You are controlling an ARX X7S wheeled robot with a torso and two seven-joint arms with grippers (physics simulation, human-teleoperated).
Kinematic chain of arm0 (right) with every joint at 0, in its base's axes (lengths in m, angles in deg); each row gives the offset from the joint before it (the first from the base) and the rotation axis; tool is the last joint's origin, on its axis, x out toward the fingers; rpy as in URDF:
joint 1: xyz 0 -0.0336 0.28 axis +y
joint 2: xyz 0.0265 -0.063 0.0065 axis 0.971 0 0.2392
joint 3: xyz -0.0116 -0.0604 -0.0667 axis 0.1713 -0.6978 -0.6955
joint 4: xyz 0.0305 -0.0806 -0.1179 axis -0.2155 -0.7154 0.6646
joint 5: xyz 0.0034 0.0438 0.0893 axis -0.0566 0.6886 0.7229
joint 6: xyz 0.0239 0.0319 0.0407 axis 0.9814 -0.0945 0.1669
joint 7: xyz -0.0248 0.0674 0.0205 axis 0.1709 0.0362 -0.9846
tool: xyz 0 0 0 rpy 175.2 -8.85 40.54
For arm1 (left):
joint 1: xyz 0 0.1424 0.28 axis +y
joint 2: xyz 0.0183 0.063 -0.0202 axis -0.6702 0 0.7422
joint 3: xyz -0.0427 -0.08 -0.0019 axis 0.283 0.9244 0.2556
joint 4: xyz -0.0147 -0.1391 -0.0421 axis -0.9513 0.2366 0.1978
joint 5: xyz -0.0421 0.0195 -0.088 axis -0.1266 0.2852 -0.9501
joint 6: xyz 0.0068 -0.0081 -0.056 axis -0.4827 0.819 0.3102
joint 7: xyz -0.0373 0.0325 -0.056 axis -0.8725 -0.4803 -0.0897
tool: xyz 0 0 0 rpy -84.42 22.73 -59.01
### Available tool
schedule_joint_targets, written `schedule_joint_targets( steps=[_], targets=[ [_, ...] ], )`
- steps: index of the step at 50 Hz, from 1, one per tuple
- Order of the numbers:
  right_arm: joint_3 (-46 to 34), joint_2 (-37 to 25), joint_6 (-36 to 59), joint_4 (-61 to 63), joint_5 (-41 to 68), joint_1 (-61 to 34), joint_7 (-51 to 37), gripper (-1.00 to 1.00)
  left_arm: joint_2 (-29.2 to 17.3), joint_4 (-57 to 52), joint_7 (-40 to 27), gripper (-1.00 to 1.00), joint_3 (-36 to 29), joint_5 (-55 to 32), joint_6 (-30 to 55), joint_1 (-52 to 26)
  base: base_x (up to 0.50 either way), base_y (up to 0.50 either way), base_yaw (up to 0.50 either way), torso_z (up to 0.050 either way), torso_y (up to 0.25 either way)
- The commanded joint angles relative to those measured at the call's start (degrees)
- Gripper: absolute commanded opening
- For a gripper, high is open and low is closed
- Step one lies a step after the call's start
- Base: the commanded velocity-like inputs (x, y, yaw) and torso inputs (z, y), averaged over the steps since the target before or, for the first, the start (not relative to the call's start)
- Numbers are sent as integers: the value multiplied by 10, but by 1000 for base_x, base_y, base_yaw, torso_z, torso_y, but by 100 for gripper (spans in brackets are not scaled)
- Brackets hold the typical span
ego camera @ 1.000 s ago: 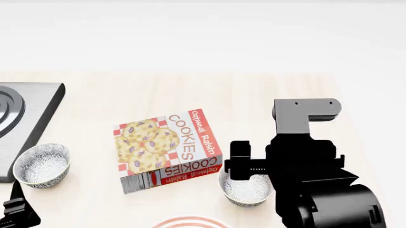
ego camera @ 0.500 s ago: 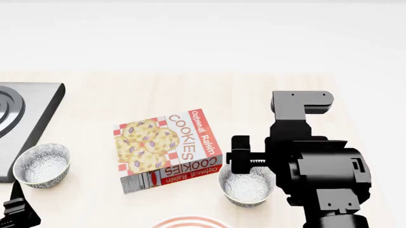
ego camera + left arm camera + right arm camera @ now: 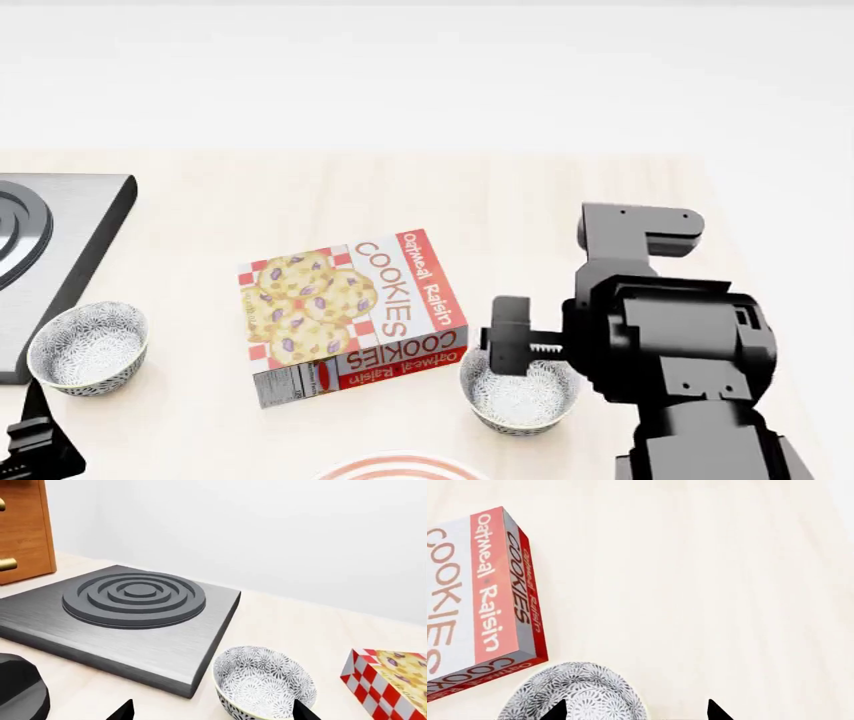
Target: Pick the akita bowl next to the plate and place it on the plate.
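Note:
The akita bowl (image 3: 514, 398), finely patterned grey and white, stands just behind the red-ringed plate (image 3: 400, 467), whose rim shows at the head view's lower edge. My right gripper (image 3: 534, 350) hangs open over this bowl. In the right wrist view one fingertip (image 3: 557, 711) lies over the akita bowl (image 3: 577, 692) and the other over bare table, so the bowl's wall is between the jaws of the right gripper (image 3: 636, 712). A second identical bowl (image 3: 87, 347) sits at the left by the stove. My left gripper (image 3: 212, 712) is open close to that second bowl (image 3: 263, 682).
A cookie box (image 3: 354, 315) lies flat right beside the akita bowl, on its left. A grey stove plate (image 3: 60, 245) fills the far left, with a wooden drawer cabinet (image 3: 23, 530) behind it. The table's right edge runs near my right arm.
My right arm's wrist has turned and settled a little lower and to the right above the akita bowl. The bowls, box and left arm have not moved.

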Motion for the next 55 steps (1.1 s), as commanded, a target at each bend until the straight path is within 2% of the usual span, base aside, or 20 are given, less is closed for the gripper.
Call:
schedule_joint_targets(
  steps=[1, 55],
  targets=[
    [-2, 9, -33, -78, -7, -20, 15, 100, -1, 2, -1, 100, -2, 0, -3, 0, 0, 0, 0, 0, 0],
    [68, 12, -52, -107, -65, 17, 55, 100, -7, 4, -8, 100, -10, -7, -7, 0, 0, 0, 0, 0, 0]
  ],
)
